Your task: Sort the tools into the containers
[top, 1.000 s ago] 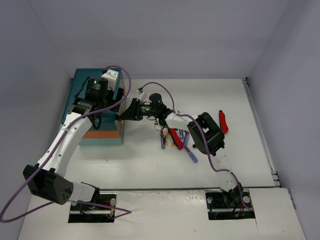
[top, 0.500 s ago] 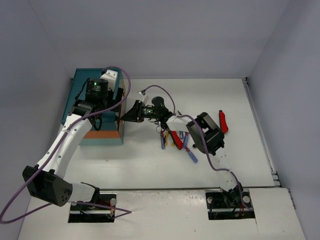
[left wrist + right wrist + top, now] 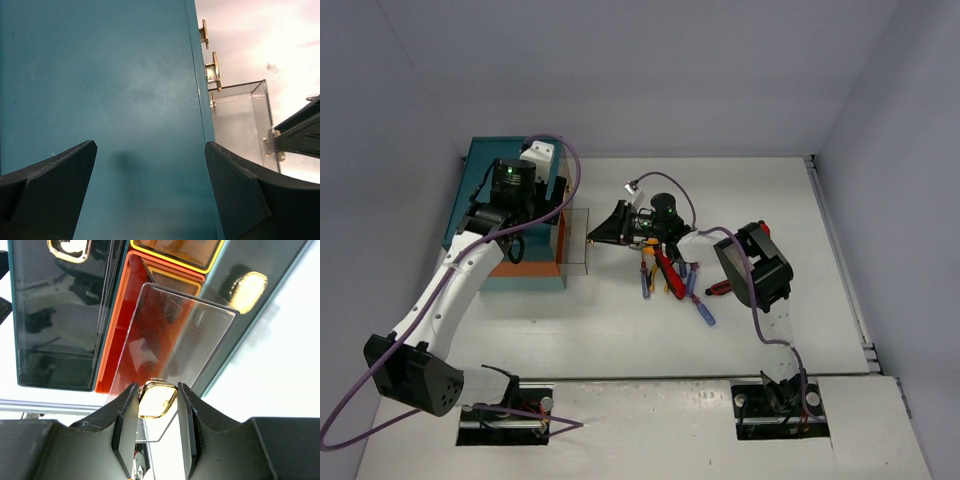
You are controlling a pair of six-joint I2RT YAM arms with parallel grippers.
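Observation:
The teal chest [image 3: 490, 200] stands at the back left; its top fills the left wrist view [image 3: 100, 100]. My right gripper [image 3: 595, 236] is shut on the brass knob [image 3: 158, 400] of a clear drawer [image 3: 574, 240], which is pulled out of the chest's orange band [image 3: 117, 325]. The drawer also shows in the left wrist view [image 3: 245, 125]. My left gripper [image 3: 515, 215] is open over the chest top, its fingers [image 3: 50, 185] apart and holding nothing. The tools [image 3: 670, 275], blue-handled screwdrivers and red-handled cutters, lie in a pile right of the drawer.
Two more brass knobs [image 3: 212, 70] stick out of the chest's front above the open drawer. A red-handled tool [image 3: 766, 243] lies apart at the right, partly behind my right arm. Walls close the table at the back and right.
My right gripper has moved right with the knob in it, and the clear drawer has slid out of the chest. My left arm has barely moved.

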